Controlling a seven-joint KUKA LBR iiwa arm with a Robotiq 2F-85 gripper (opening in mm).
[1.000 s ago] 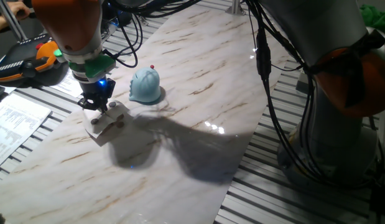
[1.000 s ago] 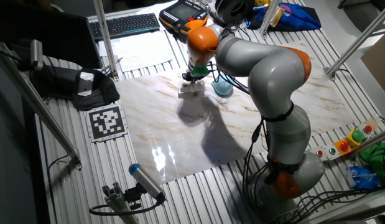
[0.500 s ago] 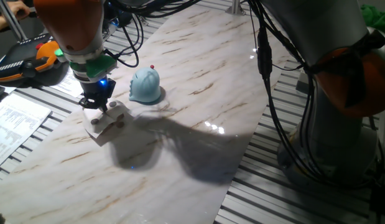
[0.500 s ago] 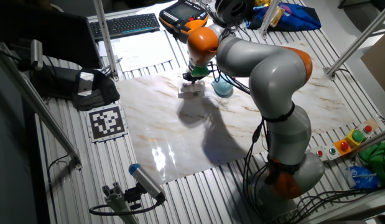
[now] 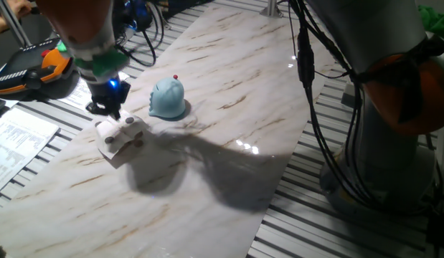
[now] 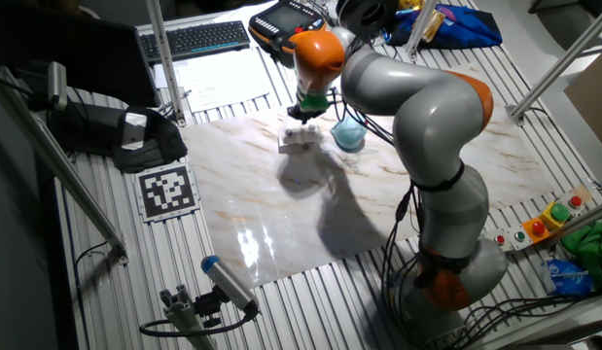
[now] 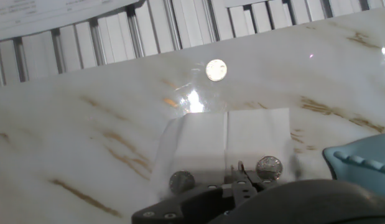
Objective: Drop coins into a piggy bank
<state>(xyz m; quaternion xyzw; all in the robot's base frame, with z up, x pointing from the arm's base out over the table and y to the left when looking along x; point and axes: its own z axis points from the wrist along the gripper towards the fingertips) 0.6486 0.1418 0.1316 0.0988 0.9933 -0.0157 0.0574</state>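
Gripper (image 5: 111,112) above block (image 5: 120,140) — 2 coins (image 7: 269,167) showing

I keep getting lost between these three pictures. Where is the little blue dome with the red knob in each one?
One fixed view: the piggy bank sits upper left of centre, right of the off-white block.
The other fixed view: small, upper centre, right of the block.
Hand view: only its edge shows, lower right corner.
Shared landmark: the block.

Piggy bank (image 5: 167,98) beside block (image 5: 120,138) — close.
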